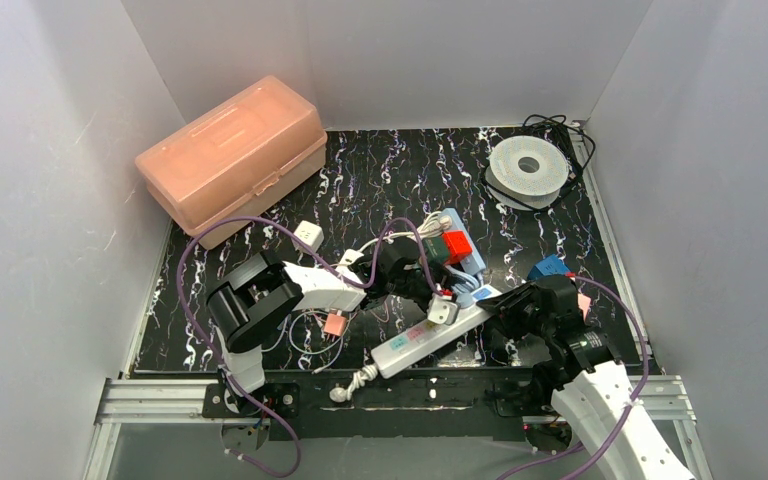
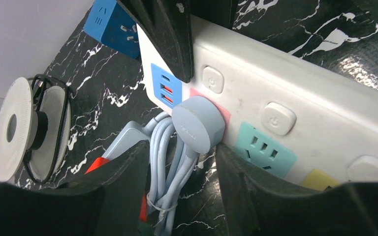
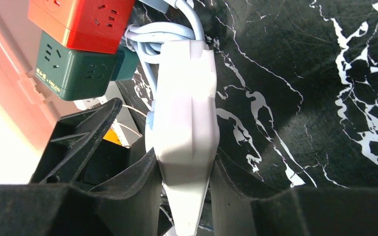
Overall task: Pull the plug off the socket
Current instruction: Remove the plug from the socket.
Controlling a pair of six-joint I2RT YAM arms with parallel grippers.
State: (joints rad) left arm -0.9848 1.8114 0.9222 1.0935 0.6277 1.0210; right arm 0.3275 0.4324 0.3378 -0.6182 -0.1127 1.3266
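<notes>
Two roles: right gripper [image 3: 183,164] braces the power strip [image 2: 300,98], left gripper [image 2: 179,156] goes for the plug [image 2: 197,123]
Plug position: round grey-blue plug seated in the pink socket [image 2: 225,117] near the power strip's USB end, its cable [image 2: 165,162] dropping away in a bundled loop
Left jaws: wide, one finger either side of the plug, gaps showing on both sides, nothing held
Right jaws: closed on the power strip's end, pressed to both of its sides
Handling: plug likely light, hard and smooth, so slippery; the pins probably grip tightly, and the light power strip would lift if unbraced
Where to hold: the rigid round body across its rim, never the soft cable; pull straight out along the pins
</notes>
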